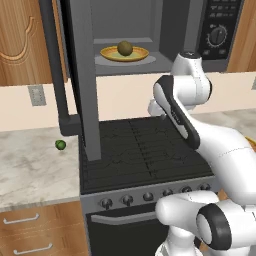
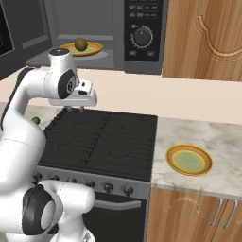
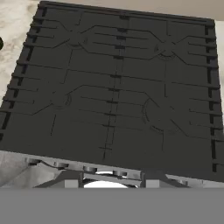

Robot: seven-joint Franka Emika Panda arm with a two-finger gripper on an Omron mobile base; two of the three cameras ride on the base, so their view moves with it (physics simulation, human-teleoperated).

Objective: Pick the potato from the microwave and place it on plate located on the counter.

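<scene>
Pincer [image 2: 75, 108] hangs over the black stove top [image 2: 101, 139], pointing down, holding nothing; whether its fingers are spread or closed cannot be told; the potato [image 1: 125, 48] sits on a yellow plate [image 1: 107, 54] inside the open microwave [image 1: 170, 30]; another plate [image 2: 189, 159] lies on the tabletop [image 2: 212, 137] right of the stove.

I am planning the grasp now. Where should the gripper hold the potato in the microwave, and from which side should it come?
Grip the potato across its round middle, coming in level through the open front of the microwave. It sits on a shallow plate, and the cavity roof probably blocks a grasp from above.
</scene>
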